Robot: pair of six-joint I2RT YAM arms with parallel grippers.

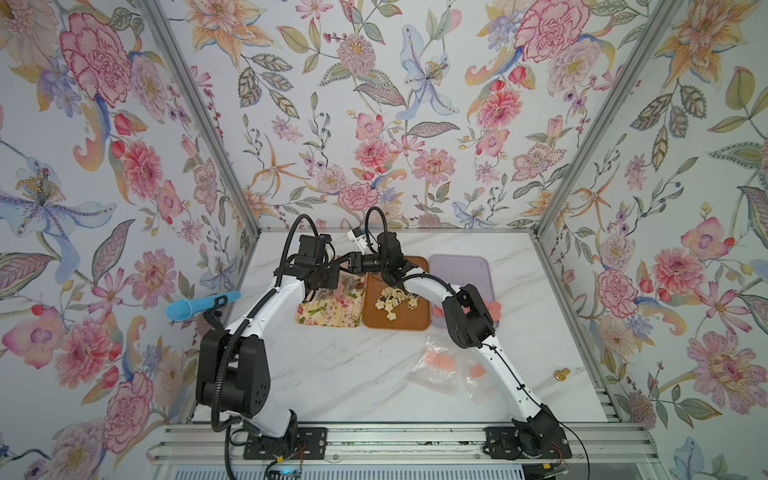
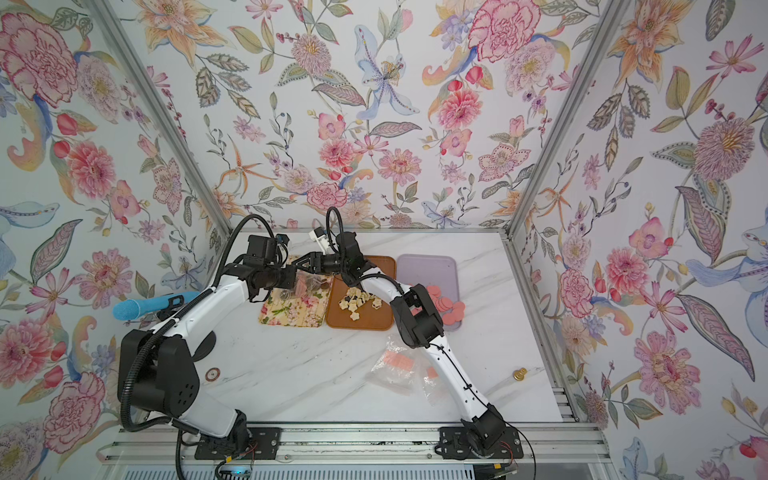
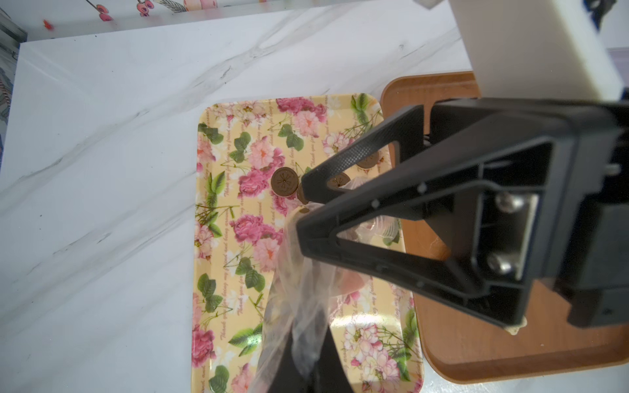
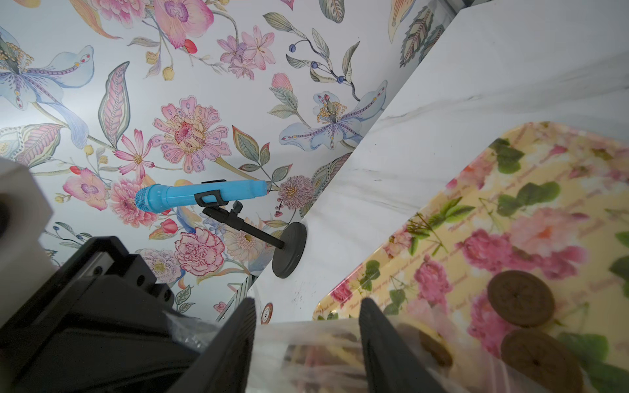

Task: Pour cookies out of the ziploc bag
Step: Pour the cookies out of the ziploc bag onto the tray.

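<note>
Left gripper (image 3: 306, 343) is clamped tight on the clear ziploc bag (image 3: 299, 289), holding it over the floral tray (image 3: 221, 306). Right gripper (image 3: 301, 207) has its jaws apart, straddling the bag's other end. Brown cookies (image 3: 284, 182) lie on the tray just past its fingertips.

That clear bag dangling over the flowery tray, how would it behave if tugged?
Probably floppy: the clear bag hangs crumpled from the left gripper. Likely light and slippery, being thin glossy film. Cookies inside could shift and swing it.
</note>
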